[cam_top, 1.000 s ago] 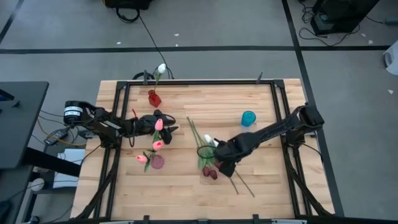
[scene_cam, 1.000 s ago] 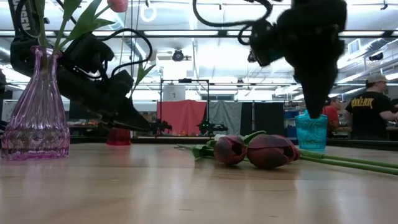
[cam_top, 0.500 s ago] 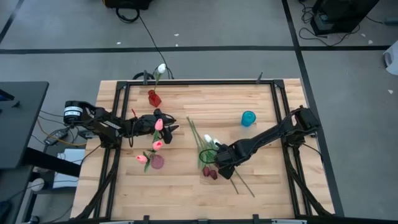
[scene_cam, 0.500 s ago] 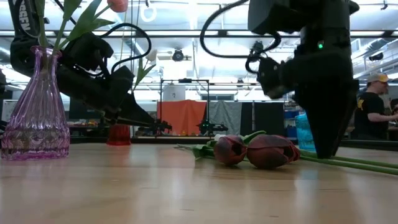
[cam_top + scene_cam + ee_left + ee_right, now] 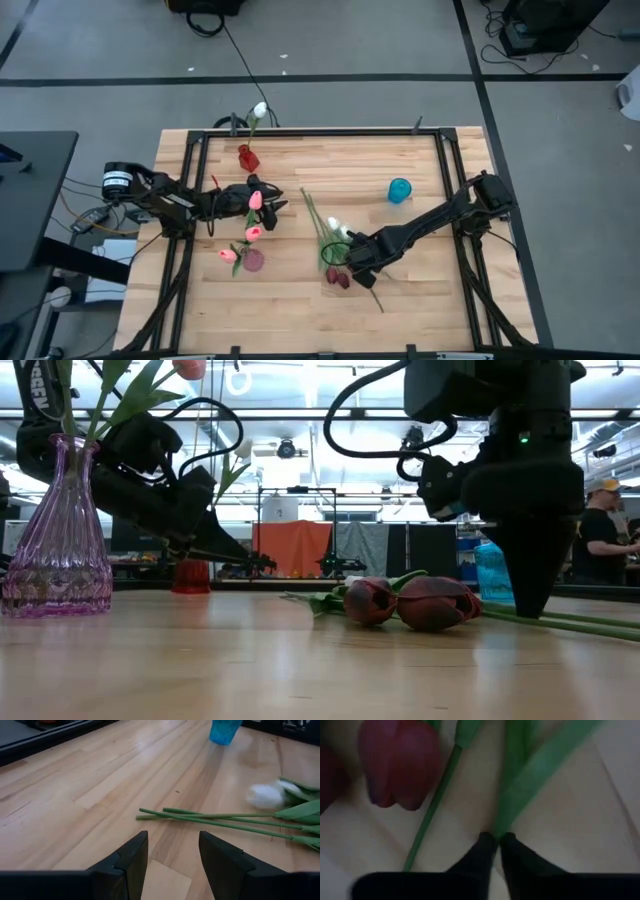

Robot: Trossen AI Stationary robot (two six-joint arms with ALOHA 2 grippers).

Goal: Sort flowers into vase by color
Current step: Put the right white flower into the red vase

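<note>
High view: the right gripper (image 5: 360, 258) is down on the bench (image 5: 300, 300) in the loose pile of flowers, right beside the 2 maroon tulips (image 5: 337, 276) and a white tulip (image 5: 336, 226). The left gripper (image 5: 272, 208) hangs near a pink tulip (image 5: 255, 200), above the purple vase (image 5: 253, 260) that carries pink blooms. A red vase (image 5: 247, 157) with a white flower (image 5: 259, 109) stands at the far edge, a blue vase (image 5: 399, 190) further right.

Low view: the right gripper (image 5: 528, 605) touches down just behind the maroon tulip heads (image 5: 408, 602), its tip at the green stems (image 5: 560, 622). The purple vase (image 5: 58, 540) stands at left.

Left wrist view: the left gripper (image 5: 172, 857) has its fingers spread, nothing between them; stems (image 5: 210, 817) and a white tulip (image 5: 265, 796) lie ahead, the blue vase (image 5: 225, 731) beyond.

Right wrist view: the right gripper (image 5: 496, 840) has its fingertips pressed together, pinching a green leaf (image 5: 540, 780) next to a maroon tulip (image 5: 400, 765).
</note>
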